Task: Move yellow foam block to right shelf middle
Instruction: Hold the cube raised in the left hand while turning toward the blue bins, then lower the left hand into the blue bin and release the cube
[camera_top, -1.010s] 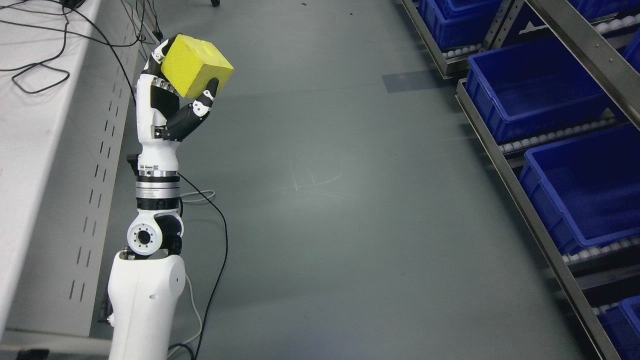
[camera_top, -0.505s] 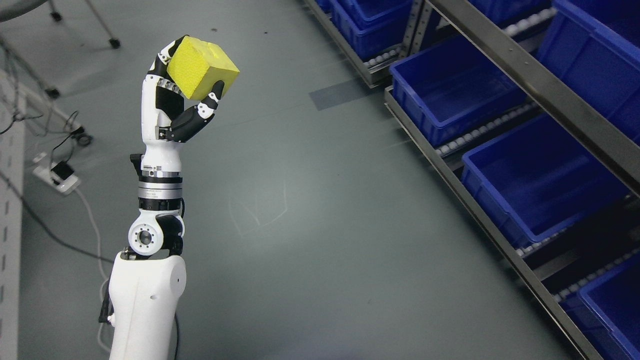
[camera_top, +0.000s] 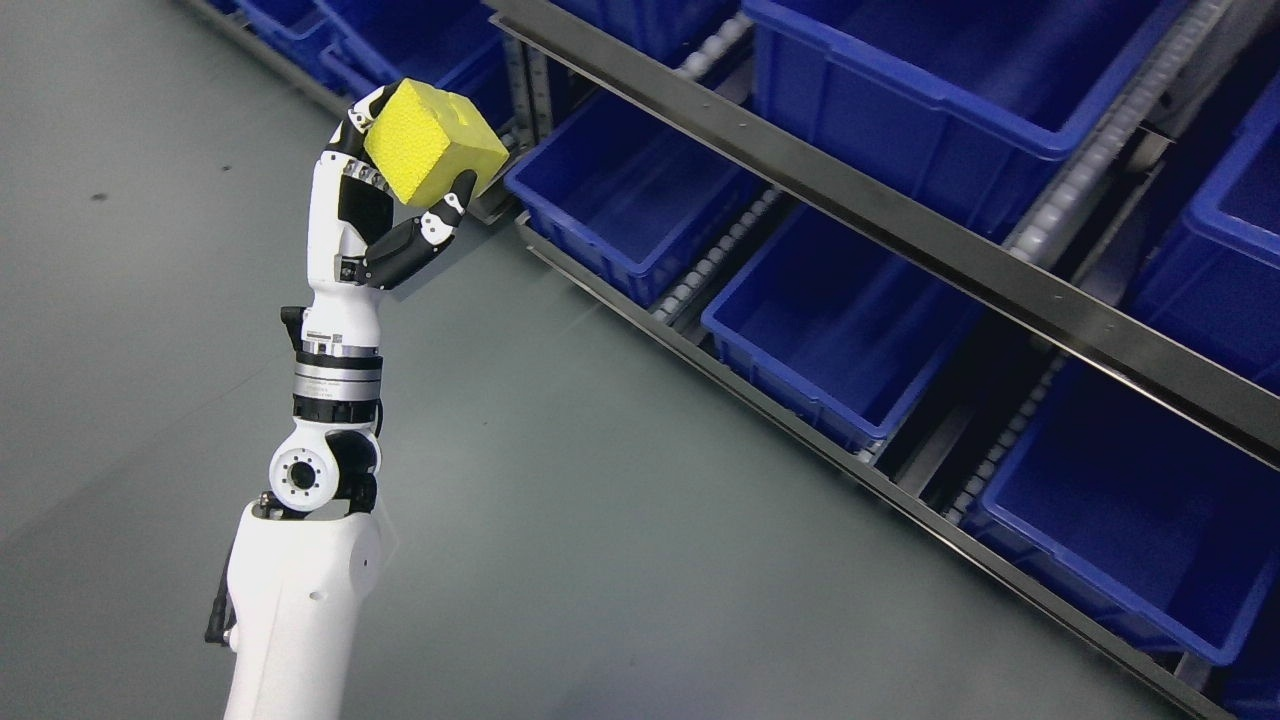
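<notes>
Yellow foam block (camera_top: 432, 140) sits at the top of our left hand (camera_top: 385, 200), raised on an upright forearm well above the grey floor (camera_top: 140, 330). We hold it pinched: the thumb presses up against its lower right edge, while the other fingers (camera_top: 352, 130) wrap behind its upper left side. Relative to the hand, the block lies above and slightly to the right of the palm, tilted so one corner points up and away from us. It looks close to a cube, so we see no clear long axis that should matter for placing it.

The relation our next move turns on is block to shelf (camera_top: 900, 235). The metal rack runs diagonally to the right of the hand, its blue bins (camera_top: 620, 200) open upward in tiers. The nearest bin lies just to the right of the block in the picture, though lower. We judge that the middle level is the row of bins behind the long dark rail, further to the right, so the left arm would have to reach across and to the right to get there.

Our right hand does not show.
</notes>
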